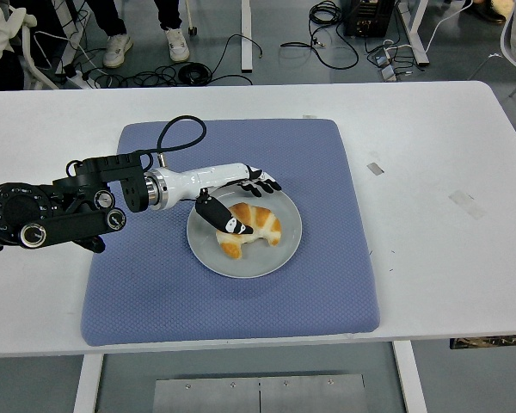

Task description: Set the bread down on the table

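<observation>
The left arm (60, 206) reaches in from the left edge, its black joints over the left part of the blue mat (241, 284) and its white forearm angled rightward toward the plate (271, 258). The left hand (236, 202) sits at the plate's far-left rim, its fingers (262, 183) spread over the far side of the bread (251, 225) and its thumb (224, 219) lying across the near-left end of it. The hand brackets the bread loosely; it does not grip it. The bread, a golden croissant-shaped roll, lies on the grey plate, slightly left of the plate's middle. The plate rests on the mat near its centre, and the mat lies on the white table (439, 172). Small pieces of tape (376, 168) are stuck to the table right of the mat.
</observation>
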### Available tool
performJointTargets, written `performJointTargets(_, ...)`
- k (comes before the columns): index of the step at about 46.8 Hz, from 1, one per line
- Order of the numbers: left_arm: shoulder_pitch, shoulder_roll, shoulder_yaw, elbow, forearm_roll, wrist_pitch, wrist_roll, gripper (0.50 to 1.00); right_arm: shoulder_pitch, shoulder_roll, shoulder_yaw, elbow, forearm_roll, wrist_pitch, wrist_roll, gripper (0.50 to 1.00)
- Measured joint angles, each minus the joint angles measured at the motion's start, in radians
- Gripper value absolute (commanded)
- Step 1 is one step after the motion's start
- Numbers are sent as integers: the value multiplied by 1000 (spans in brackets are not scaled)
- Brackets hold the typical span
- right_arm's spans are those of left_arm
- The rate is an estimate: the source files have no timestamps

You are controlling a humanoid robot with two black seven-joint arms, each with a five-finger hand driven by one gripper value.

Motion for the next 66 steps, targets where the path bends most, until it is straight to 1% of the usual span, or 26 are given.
performJointTargets(14,7,2,4,0,5,2,0,958,0,0,0,0,0,0,0,1000)
performJointTargets(19,10,0,4,0,7,4,0,921,0,0,0,0,0,0,0,1000)
performJointTargets(21,10,-2,4,0,8,5,0,892,0,0,0,0,0,0,0,1000)
performJointTargets(24,10,-4,6,0,14,6,0,830,0,0,0,0,0,0,0,1000)
performJointTargets(26,9,-5,7,0,22,6,0,809,0,0,0,0,0,0,0,1000)
performJointTargets(37,11,-7,23,0,44,6,0,799,0,0,0,0,0,0,0,1000)
performJointTargets(41,11,-8,37,1,44,6,0,757,0,0,0,0,0,0,0,1000)
performJointTargets(43,11,-8,38,2,44,6,0,719,0,0,0,0,0,0,0,1000)
performJointTargets(44,12,-8,38,2,44,6,0,695,0,0,0,0,0,0,0,1000)
performJointTargets(46,11,-8,39,2,44,6,0,630,0,0,0,0,0,0,0,1000)
performJointTargets(48,11,-8,39,2,44,7,0,590,0,0,0,0,0,0,0,1000)
performJointTargets(49,10,-8,39,2,44,7,0,559,0,0,0,0,0,0,0,1000)
performJointTargets(50,9,-8,39,2,44,7,0,506,0,0,0,0,0,0,0,1000)
performJointTargets(51,8,-8,39,2,44,7,0,500,0,0,0,0,0,0,0,1000)
performJointTargets(59,3,-3,40,3,45,7,0,500,0,0,0,0,0,0,0,1000)
performJointTargets(66,-20,5,39,1,41,4,0,500,0,0,0,0,0,0,0,1000)
